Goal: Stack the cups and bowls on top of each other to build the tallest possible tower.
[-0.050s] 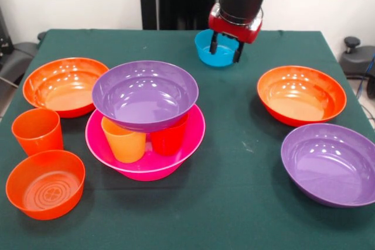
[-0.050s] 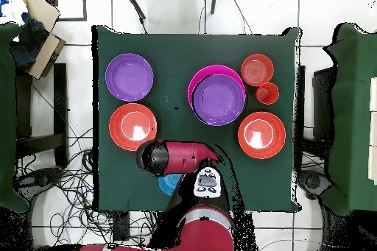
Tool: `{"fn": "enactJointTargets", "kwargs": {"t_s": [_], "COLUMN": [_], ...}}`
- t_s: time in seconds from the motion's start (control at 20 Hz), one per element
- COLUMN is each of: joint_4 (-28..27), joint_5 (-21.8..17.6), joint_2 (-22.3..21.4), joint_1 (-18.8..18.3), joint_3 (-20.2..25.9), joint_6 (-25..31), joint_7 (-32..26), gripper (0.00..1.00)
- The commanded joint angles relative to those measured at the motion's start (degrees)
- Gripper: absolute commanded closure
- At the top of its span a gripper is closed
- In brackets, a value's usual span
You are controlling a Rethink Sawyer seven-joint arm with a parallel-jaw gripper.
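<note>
Starting at the left edge of the front view, a wide orange bowl [image 1: 65, 85] is sitting idle, with a lone orange cup [image 1: 37, 130] in front of it and the small orange bowl [image 1: 45, 183] nearest the camera, all three waiting their turn. Moving in, the tower [image 1: 146, 122] is looking risky: a purple bowl [image 1: 145, 94] is riding tilted on a lighter orange cup [image 1: 124, 139] and a red cup [image 1: 169, 139] standing inside the big pink bowl [image 1: 187, 144], so any knock or off-centre load is likely sending it sliding. Further along, the gripper [image 1: 227, 48] is hanging with its fingers spread in front of the small blue bowl [image 1: 215, 48] at the table's far side, apparently clear of its rim; a pinch on that thin glossy wall is liable to slip or tip the bowl mid-lift. To the right, the second wide orange bowl [image 1: 301, 95] and the other purple bowl [image 1: 330, 163] are lying well apart from the pile, so a low carry is risking a clip.
</note>
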Motion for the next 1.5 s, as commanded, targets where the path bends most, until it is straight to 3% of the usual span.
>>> {"fn": "enactJointTargets", "kwargs": {"t_s": [0.05,0.4,0.65,1.0,1.5], "joint_4": [5.6,8.0,8.0,9.1,9.6], "joint_5": [-2.5,-1.8,-3.6,-5.0,-6.6], "joint_2": [-1.8,-3.2,0.0,4.1,4.2], "joint_1": [0.7,0.5,0.1,-2.4,-6.1], "joint_3": [6.4,7.3,6.2,9.3,13.9], "joint_6": [1.3,-1.7,-7.3,-15.7,-14.5], "joint_7": [0.8,2.0,2.6,2.8,1.1], "gripper": [0.00,0.00,0.00,0.00,0.00]}}
